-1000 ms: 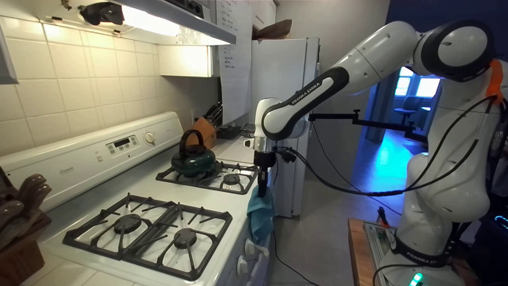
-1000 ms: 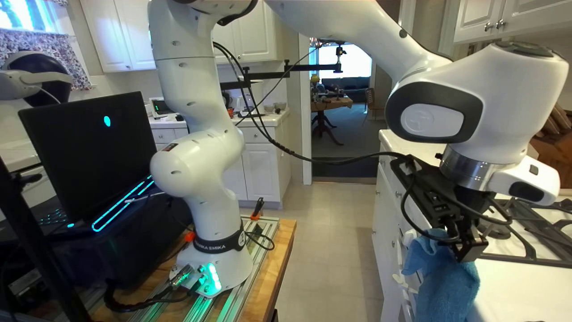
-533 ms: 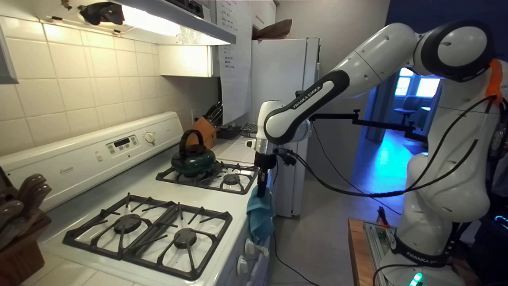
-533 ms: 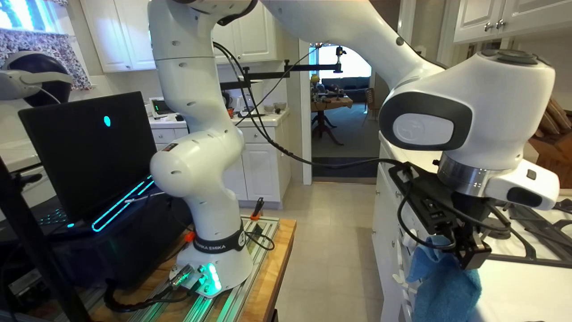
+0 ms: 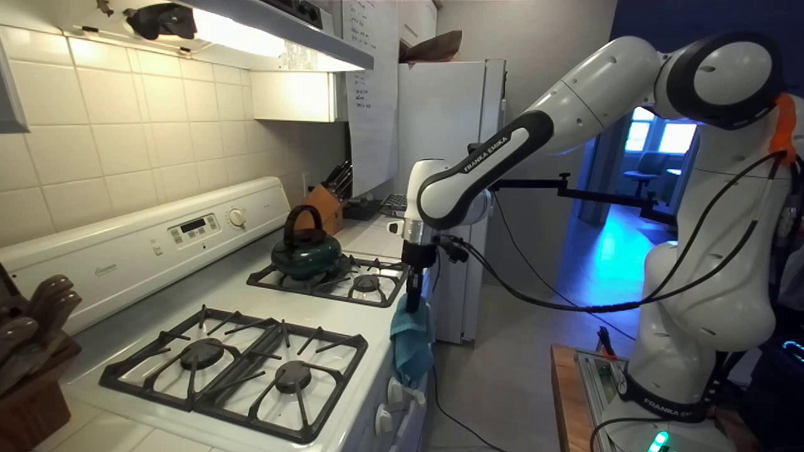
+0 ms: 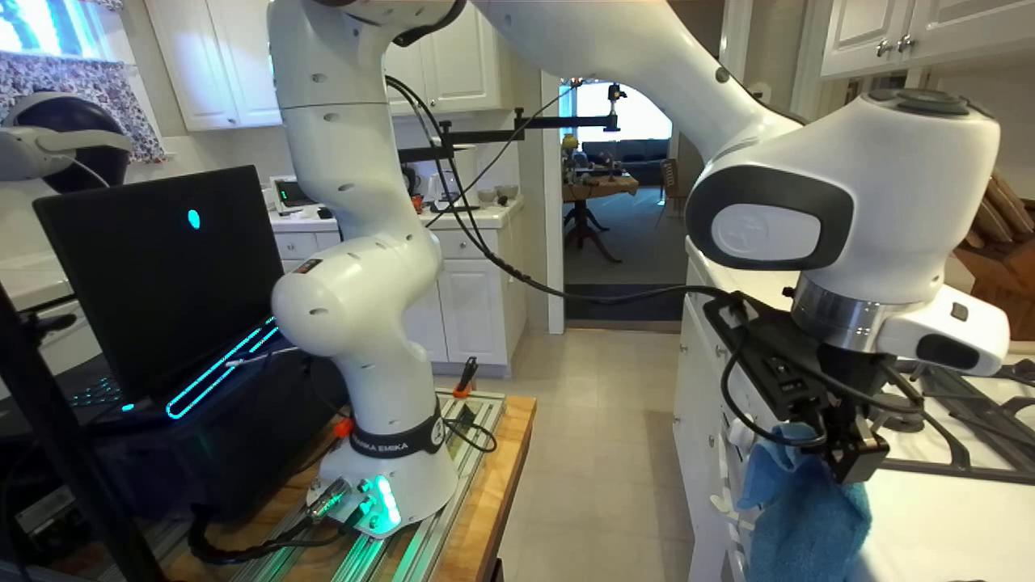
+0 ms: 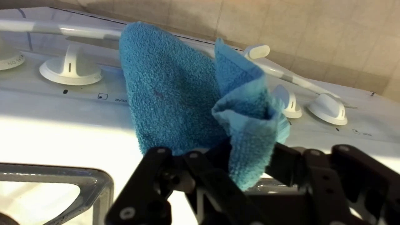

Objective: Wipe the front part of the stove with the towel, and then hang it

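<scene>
In an exterior view, the stove (image 5: 370, 323) has two black grate sections (image 5: 235, 365), one toward each side edge, with a strip of white top between them. A further strip of white top runs along the front edge. The towel (image 5: 411, 351) hangs over that front edge, near the front corner of the grate section closest to the refrigerator (image 5: 440, 119). The claw (image 5: 413, 304) points down at the edge and is clenched on the towel. Count: kettle (image 5: 306, 257), one, on the section closest to the refrigerator, toward the rear edge; knife blocks (image 5: 31, 370), two, one beyond each side edge; knobs (image 5: 394, 390), two, on the front face beside the towel.

In an exterior view, the floor (image 6: 598, 420) forms a lane between the edge of the wooden table (image 6: 505, 469) and the front edge of the stove. The arm (image 6: 348, 299) is mounted on the table and spans this lane. Count: laptop (image 6: 162, 291), one, beside the arm.

In the wrist view, a fold of the towel stands between the fingers (image 7: 284, 162) of the claw. The towel crosses the white handle (image 7: 78, 31), which shows on both sides of it; contact between the two cannot be determined. Count: knobs, four, two on each side of the towel; white tab (image 7: 257, 51), one, at the handle.
</scene>
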Tool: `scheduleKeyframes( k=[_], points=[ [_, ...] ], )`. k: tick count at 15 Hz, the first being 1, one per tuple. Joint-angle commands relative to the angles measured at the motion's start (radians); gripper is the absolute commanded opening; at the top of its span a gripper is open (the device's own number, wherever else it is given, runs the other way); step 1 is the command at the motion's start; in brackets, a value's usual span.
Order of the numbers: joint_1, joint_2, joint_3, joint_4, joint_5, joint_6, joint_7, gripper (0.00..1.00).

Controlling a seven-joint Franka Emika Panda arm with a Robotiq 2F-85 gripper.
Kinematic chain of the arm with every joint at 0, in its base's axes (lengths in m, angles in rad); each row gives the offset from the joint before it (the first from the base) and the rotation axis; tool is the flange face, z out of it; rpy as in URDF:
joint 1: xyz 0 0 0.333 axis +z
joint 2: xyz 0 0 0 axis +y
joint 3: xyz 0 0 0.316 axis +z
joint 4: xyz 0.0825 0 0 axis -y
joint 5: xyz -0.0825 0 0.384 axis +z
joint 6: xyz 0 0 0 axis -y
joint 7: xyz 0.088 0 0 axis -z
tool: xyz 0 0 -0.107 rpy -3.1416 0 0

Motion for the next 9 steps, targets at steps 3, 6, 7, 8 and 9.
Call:
scheduleKeyframes(
  k=[3, 6, 7, 8, 9],
  points=[
    [0.022, -0.005, 0.020, -0.033, -0.020, 0.086, -0.047, 0.03],
    [0.032, -0.004, 0.029, -0.056, -0.022, 0.152, -0.108, 0.03],
    [0.034, -0.003, 0.031, -0.063, -0.018, 0.170, -0.125, 0.03],
    [0.034, -0.001, 0.031, -0.066, -0.015, 0.172, -0.119, 0.03],
    [0.033, 0.000, 0.030, -0.070, -0.002, 0.174, -0.110, 0.03]
  ],
)
